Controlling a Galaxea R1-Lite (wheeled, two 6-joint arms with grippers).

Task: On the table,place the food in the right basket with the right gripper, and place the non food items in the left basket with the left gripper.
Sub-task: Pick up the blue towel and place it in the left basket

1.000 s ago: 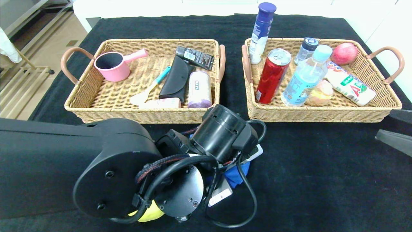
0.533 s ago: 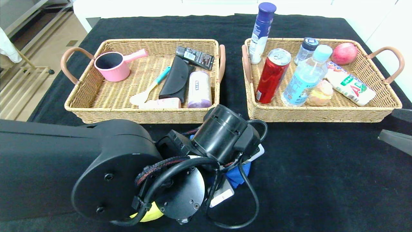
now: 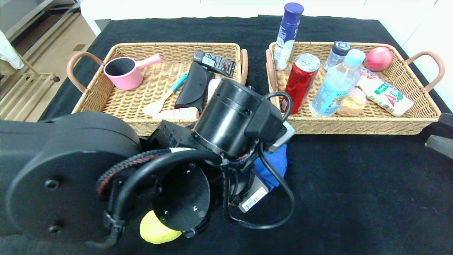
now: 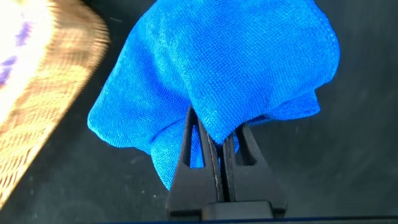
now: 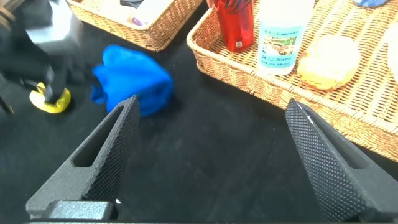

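Black cloth covered the wide table (image 3: pixel 354 198), and two shallow tan wicker trays with brown hoop handles sat side by side at its far half. Over the near middle, the left gripper (image 4: pixel 216 163), a black two-fingered claw on a thick cabled arm, was clenched on a fold of the blue cloth (image 4: pixel 230 68), which bunched above the dark tabletop just in front of the left basket (image 3: pixel 106 106). That basket held the cream spoon with a teal handle (image 3: pixel 166 95) and the small pink bottle with a white cap (image 3: pixel 177 114), beside a pink saucepan (image 3: pixel 124 72). Inside the right basket (image 3: pixel 389 125) stood the red drink can with a silver top (image 3: pixel 300 83) and the clear water bottle with a pale blue label (image 3: pixel 336 85), with a red apple (image 3: pixel 378 58) at the far corner. A yellow lemon (image 3: pixel 154 232) lay on the table under the left arm. Low at the table's right edge, the right gripper (image 5: pixel 211 162) hung with its fingers spread wide, grasping nothing.
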